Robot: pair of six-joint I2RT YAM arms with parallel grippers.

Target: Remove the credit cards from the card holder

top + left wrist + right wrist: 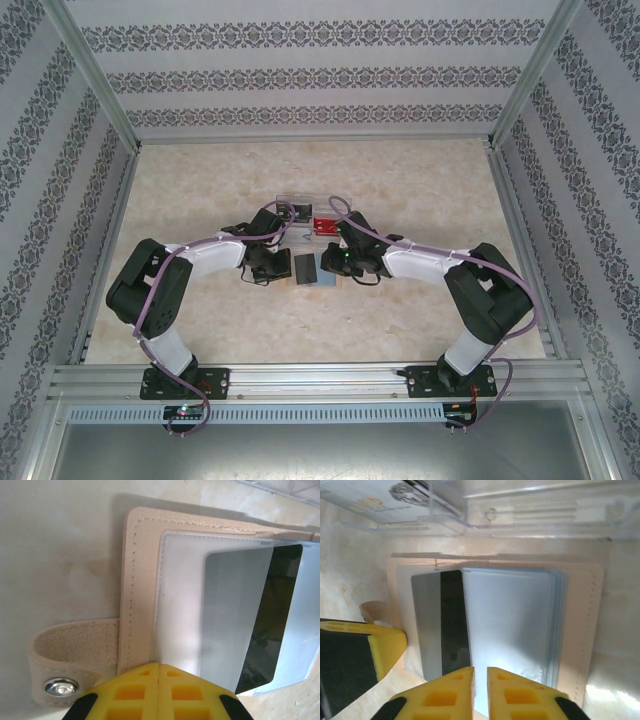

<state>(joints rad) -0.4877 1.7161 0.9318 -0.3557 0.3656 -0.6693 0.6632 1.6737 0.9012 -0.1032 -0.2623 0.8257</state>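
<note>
The card holder (139,580) is a tan stitched wallet lying open on the table, with frosted clear sleeves (515,620) and a snap strap (75,647). A grey credit card with a black stripe (442,625) sits partly inside the left sleeve (235,615). My left gripper (159,666) is shut, its tips resting on the sleeve's near edge beside the tan border. My right gripper (480,672) stands slightly open over the near edge of the sleeves, with nothing clamped between its fingers. From above, the grippers (283,262) (337,262) are at opposite sides of the holder (312,270).
A clear plastic box (520,510) stands just behind the holder, with a printed card in its left part (375,502) and a red card (326,225) beside it. Patterned walls enclose the table on three sides.
</note>
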